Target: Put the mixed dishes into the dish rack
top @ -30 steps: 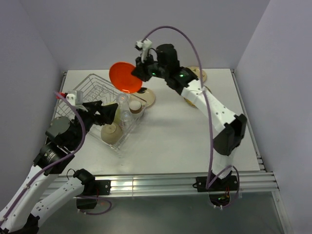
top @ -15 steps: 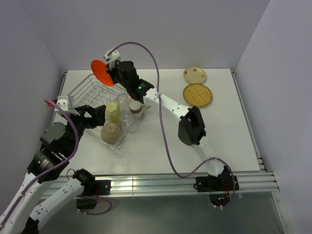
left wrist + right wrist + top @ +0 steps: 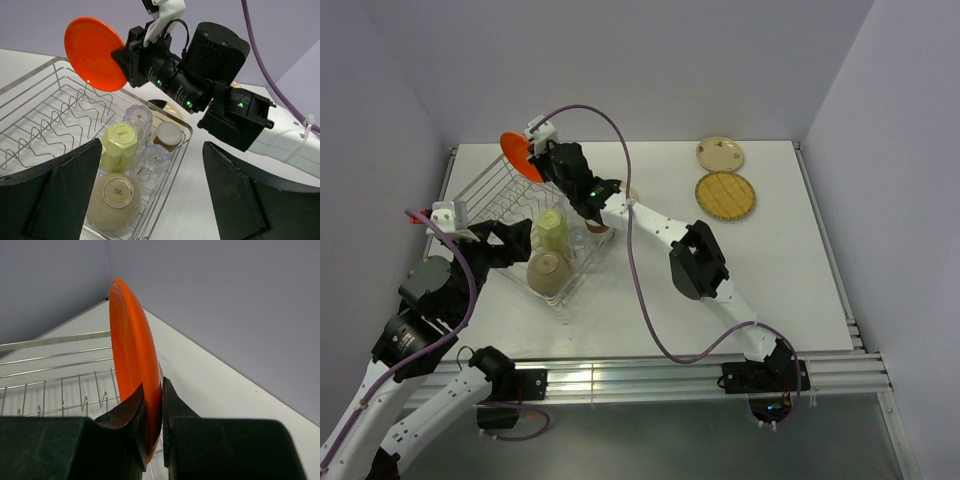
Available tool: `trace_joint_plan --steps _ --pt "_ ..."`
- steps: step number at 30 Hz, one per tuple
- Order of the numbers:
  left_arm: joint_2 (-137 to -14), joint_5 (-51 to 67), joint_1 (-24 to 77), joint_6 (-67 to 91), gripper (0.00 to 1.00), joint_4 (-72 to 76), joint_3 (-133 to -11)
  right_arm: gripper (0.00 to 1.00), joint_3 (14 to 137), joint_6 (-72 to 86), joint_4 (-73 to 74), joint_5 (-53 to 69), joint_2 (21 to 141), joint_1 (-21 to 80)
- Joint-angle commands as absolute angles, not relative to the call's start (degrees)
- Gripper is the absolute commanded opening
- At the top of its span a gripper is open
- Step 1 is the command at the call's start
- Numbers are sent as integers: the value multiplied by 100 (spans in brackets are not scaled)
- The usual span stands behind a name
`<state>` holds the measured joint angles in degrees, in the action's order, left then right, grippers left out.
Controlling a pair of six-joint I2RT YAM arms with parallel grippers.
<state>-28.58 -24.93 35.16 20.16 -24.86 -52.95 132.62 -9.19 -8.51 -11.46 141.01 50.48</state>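
Observation:
My right gripper (image 3: 534, 160) is shut on the orange plate (image 3: 517, 155), held on edge above the far end of the dish rack (image 3: 485, 190); the wrist view shows the plate's rim (image 3: 131, 360) pinched between the fingers over the prongs, and it also shows in the left wrist view (image 3: 92, 52). In the rack stand an upturned pale yellow mug (image 3: 551, 228), a bowl (image 3: 549, 270), two clear glasses (image 3: 155, 160) and a small cup (image 3: 168, 135). My left gripper (image 3: 515, 238) is open, empty, near the rack's near end. A cream plate (image 3: 720, 153) and the tan woven plate (image 3: 724, 194) lie at the far right.
The table's left edge and the side wall run close beside the rack. The right arm (image 3: 695, 255) stretches across the table's middle. Another cream plate edge (image 3: 165, 106) shows just right of the rack.
The right gripper has carried the orange plate leftward from the rack's right side to above its far left end and lowered it slightly. The left arm has drawn back a little.

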Motion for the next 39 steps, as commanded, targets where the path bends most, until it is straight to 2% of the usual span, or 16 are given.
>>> trace_joint_plan --steps 1,9,27,31,39 --pt "-2804 -2558 3498 1978 89 -2443 -5265 0 13465 -1081 -1485 -1108 14177 5106" --pt "-2777 -2523 3489 1960 89 -2470 -5212 0 13307 -1169 -1310 -607 14335 5115" --pt "-2637 -2514 3498 2056 90 -2637 -5238 0 12955 -1108 -1152 -739 14528 5133" --pt "-2593 -2470 3489 2118 89 -2628 -5212 6 12920 -1072 -1055 -659 14520 5133" --pt "-2610 -2408 3498 2153 89 -2593 -5229 25 13008 -1037 -905 -580 14546 5133"
